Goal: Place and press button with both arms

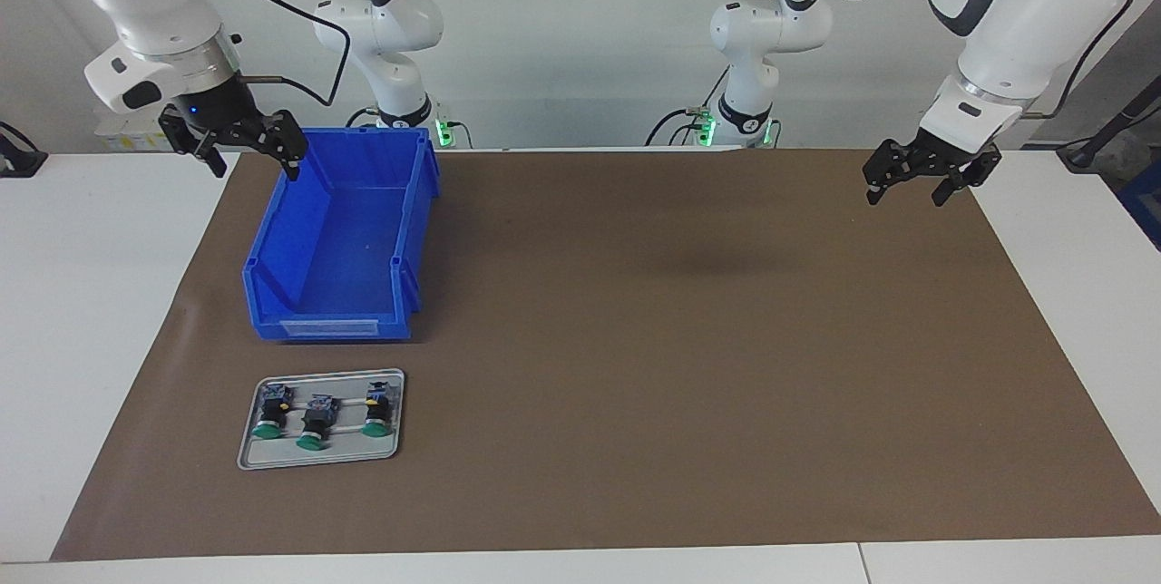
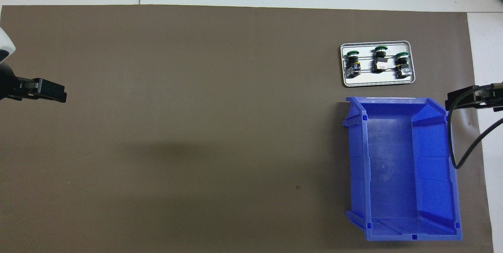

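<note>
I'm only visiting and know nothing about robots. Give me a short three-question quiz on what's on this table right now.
1. How many green-capped buttons lie on the metal tray?
2. True or false: the blue bin has a button in it.
3. Which lies nearer to the robots: (a) the tray, (b) the bin?

Key: 1. Three, lying side by side. 2. False; the bin is empty, and both the left gripper and the right gripper hang open, holding nothing. 3. (b).

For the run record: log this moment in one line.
left tool open, over mat | right tool open, by blue bin | three buttons on tray, untouched
</note>
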Robot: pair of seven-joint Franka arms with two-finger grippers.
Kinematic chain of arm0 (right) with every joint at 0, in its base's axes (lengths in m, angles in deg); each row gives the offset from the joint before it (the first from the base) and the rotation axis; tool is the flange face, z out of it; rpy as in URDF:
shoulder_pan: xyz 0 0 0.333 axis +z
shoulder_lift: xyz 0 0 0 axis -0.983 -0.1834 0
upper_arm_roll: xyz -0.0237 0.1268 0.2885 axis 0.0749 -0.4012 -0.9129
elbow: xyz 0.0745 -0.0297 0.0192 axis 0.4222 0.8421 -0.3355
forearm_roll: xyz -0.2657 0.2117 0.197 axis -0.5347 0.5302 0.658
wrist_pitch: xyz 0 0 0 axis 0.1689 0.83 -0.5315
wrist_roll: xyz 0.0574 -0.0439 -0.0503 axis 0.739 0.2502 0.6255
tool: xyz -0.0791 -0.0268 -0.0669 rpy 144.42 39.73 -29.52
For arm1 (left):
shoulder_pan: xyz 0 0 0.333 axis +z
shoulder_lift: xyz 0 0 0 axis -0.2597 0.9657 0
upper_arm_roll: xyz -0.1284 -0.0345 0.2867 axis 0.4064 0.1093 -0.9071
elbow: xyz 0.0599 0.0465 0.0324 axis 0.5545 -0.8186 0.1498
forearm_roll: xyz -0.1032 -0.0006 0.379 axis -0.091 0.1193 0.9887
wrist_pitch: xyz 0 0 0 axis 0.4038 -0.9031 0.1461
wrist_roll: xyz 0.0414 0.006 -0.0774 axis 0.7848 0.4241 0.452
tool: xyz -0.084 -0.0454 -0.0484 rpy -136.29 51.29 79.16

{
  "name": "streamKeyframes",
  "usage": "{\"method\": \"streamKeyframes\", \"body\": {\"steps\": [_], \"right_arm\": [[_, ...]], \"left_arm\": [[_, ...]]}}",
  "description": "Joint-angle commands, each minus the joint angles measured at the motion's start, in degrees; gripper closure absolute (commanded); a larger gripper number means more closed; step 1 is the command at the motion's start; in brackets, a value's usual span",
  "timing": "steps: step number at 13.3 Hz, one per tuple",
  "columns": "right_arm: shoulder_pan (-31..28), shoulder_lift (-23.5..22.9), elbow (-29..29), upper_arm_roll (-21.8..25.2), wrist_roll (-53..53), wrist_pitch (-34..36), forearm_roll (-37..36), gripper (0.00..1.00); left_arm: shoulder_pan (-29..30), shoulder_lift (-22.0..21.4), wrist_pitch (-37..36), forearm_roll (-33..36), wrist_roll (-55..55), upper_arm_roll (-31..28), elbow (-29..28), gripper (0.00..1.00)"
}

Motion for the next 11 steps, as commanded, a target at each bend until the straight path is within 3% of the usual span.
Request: {"method": "streamKeyframes", "body": {"steps": [1,7,11], "right_arm": [[-0.18,0.57,-0.23,0.43,0.54,0.61,0.68,0.00],[0.34,1.62,1.87,0.34,0.89,0.01,0.68,0.00],[0.61,-1.35,4.52,0.43,0.45,-13.94,0.68,0.00]], "left_arm": [[0.32,-0.60,1.10,-0.09,-0.13,0.11,-1.04,0.00],[0.32,-0.60,1.10,-0.09,-0.13,0.11,-1.04,0.00],[0.32,-0.60,1.10,-0.09,-0.13,0.11,-1.04,0.00]]}}
